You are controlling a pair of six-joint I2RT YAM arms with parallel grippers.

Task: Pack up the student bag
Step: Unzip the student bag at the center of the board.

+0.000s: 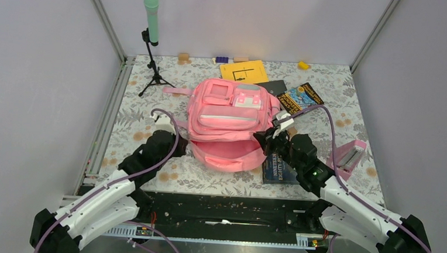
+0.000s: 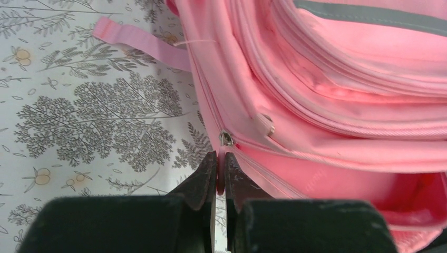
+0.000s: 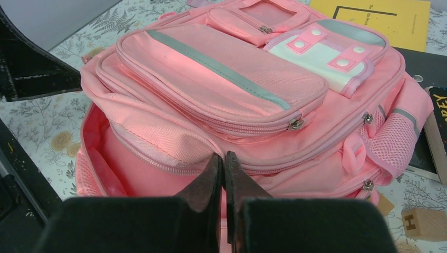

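bag: the student bag (image 1: 227, 124) is laid in the middle of the table (image 1: 146, 98), mouth open | left gripper (image 2: 221, 158): shut tight by the zip pull (image 2: 225, 138), hold cannot be told | right gripper (image 3: 222, 158): shut tight at the mouth's rim, hold cannot be told | tip: the mouth is best pulled wide slowly, so the bag is not dragged

Top view high, looking down, both wrist views close, sharing student bag (image 1: 226, 132)
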